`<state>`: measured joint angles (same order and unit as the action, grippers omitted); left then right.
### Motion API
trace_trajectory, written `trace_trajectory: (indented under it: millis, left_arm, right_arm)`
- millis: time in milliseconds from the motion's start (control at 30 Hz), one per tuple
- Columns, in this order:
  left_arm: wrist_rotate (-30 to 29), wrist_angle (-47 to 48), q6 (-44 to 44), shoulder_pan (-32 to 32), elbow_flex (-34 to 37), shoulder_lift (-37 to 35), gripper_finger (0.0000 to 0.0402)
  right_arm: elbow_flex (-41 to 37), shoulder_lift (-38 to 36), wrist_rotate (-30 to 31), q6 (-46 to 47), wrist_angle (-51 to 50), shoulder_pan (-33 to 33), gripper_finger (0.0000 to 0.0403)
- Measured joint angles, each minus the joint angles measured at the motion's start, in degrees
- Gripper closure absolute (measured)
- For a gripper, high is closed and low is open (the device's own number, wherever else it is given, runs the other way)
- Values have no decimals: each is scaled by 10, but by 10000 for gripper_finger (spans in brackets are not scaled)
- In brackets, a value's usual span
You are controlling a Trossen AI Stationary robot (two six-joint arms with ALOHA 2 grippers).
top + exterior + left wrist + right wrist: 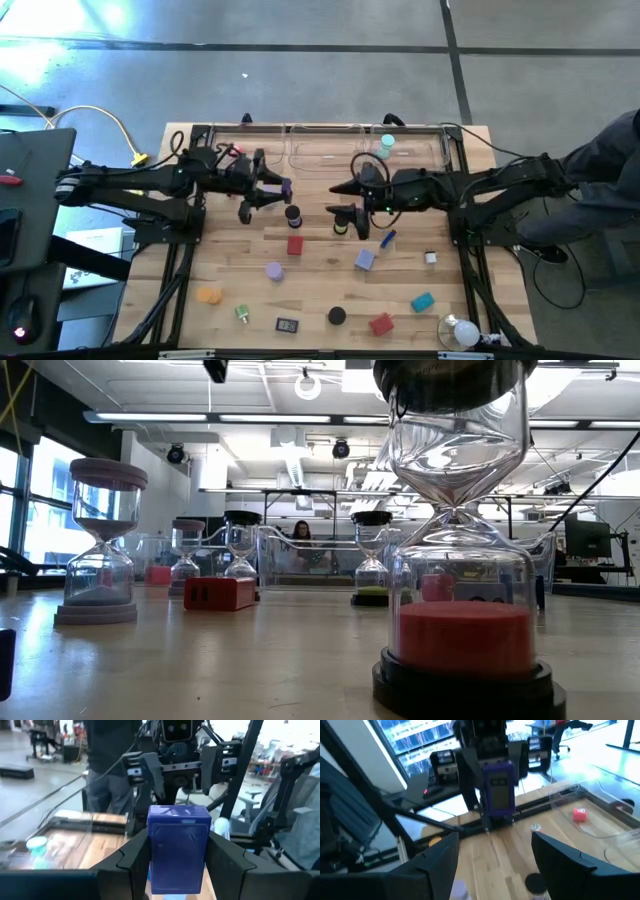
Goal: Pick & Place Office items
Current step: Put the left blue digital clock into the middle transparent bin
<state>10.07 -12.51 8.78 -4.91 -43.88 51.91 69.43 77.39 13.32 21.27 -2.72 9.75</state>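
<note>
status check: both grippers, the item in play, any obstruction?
Left gripper shut on purple block, lifted mid-table. Right gripper open, empty, facing it. Black-capped hourglass stands below the pair; nothing between them.

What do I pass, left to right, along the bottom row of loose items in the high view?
orange cap → small green piece → dark flat piece → black round cap → red block → teal piece → white bulb

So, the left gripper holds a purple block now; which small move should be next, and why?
Probably bring it toward the open right gripper to hand it over. The left gripper is shut on the purple block, above the table, while the right gripper stands open facing it.
</note>
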Motion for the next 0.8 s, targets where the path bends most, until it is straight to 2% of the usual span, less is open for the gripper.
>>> trace_trajectory:
  millis: [133, 333, 500, 800]
  left_arm:
    - [18, -46, 0, -28, 0, 25, 248]
    - [34, -110, 0, -49, 0, 58, 248]
    - [73, -110, 1, -64, -9, 70, 248]
    - [76, -103, 5, -75, -10, 71, 248]
  right_arm:
    - [-1, 1, 4, -23, 16, -17, 164]
    - [-1, 30, 57, -93, 54, -33, 164]
    - [-1, 38, 37, -64, 64, -48, 164]
    - [0, 58, 10, -36, 81, -69, 164]
